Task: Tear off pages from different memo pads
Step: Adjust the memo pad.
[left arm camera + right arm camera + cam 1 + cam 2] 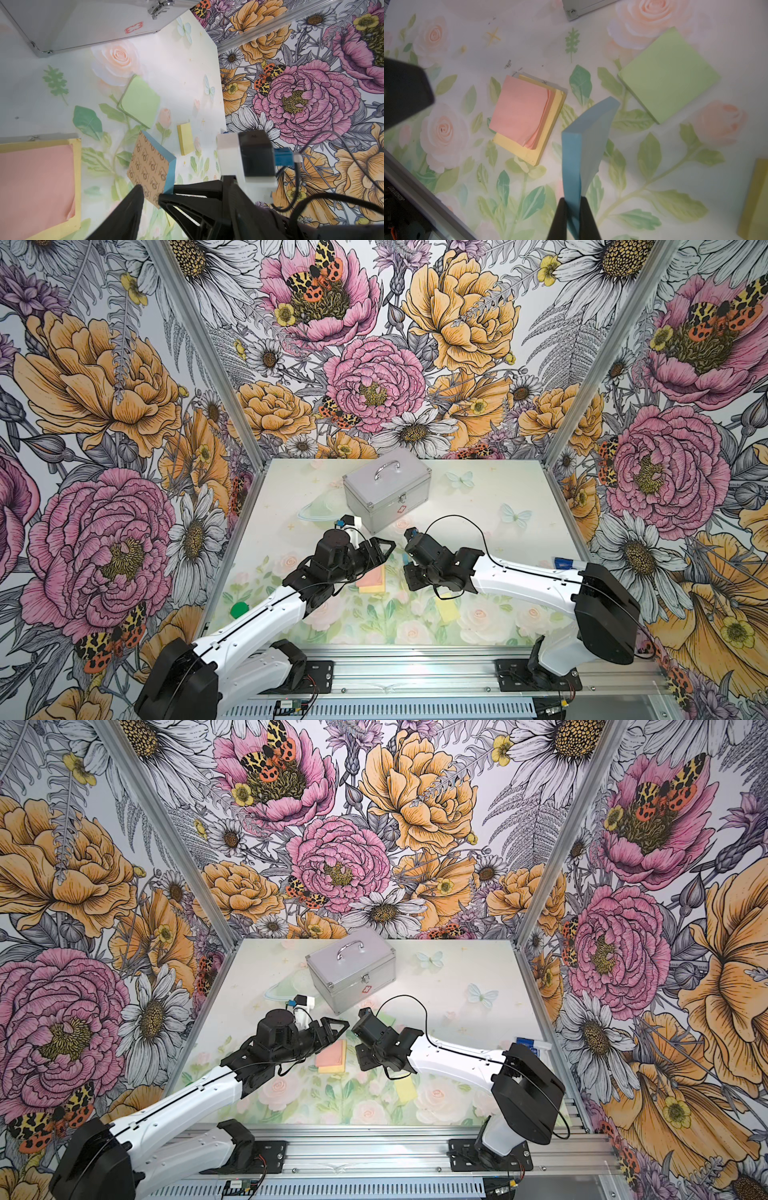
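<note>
In both top views, shows the left claw (384, 552) and the right claw (409, 569) tip to tip over the middle of the counter (291, 489). Puts a pink memo pad (371, 575) stacked on a yellow memo pad (374, 589) just by the left claw, another yellow pad (448, 610) nearer the front edge, and a silver case (384, 489) toward the back edge. Gives only a sliver of the blue memo pad (405, 559) beside the right claw.

In the left wrist view, shows the left claw (150, 193) with jaws apart, either side of one corner of the blue memo pad (149, 164), brown backing toward the lens; cannot tell whether touching. Places the green memo pad (139, 99) flat beyond it, toward the silver case (83, 20).

In the right wrist view, shows the right claw (572, 200) clamped on the blue memo pad (571, 162), held on edge and tilted, with a blue page (598, 141) bowing off the stack. Shows the pink memo pad (521, 110), its sheets curling, and the green memo pad (668, 74) flat on the counter, apart.
</note>
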### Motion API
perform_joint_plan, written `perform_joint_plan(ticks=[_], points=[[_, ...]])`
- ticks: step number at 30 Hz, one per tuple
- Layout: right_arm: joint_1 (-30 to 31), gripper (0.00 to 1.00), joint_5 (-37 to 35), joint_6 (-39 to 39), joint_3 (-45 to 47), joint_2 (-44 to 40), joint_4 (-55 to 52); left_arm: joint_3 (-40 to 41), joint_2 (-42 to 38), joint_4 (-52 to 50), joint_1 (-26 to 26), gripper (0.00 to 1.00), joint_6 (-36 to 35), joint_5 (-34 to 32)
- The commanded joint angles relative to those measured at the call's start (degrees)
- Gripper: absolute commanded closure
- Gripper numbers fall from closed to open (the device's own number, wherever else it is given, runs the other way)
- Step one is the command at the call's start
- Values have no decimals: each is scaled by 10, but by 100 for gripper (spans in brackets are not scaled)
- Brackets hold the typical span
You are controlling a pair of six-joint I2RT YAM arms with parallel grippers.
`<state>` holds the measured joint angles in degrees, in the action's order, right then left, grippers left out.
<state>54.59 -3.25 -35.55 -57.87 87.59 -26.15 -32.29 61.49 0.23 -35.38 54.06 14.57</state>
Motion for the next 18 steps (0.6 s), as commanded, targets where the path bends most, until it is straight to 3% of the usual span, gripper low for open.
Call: perform_joint_plan(ticks=[1, 11, 18], points=[[5, 100, -20, 6, 8, -29, 48, -13, 35, 6, -21, 32, -6, -35], [11, 100, -14, 19, 31, -49, 77, -52, 75, 1, -74, 30, -33, -82], [17, 100, -10, 42, 49, -87, 98, -64, 120, -5, -80, 41, -40, -99]])
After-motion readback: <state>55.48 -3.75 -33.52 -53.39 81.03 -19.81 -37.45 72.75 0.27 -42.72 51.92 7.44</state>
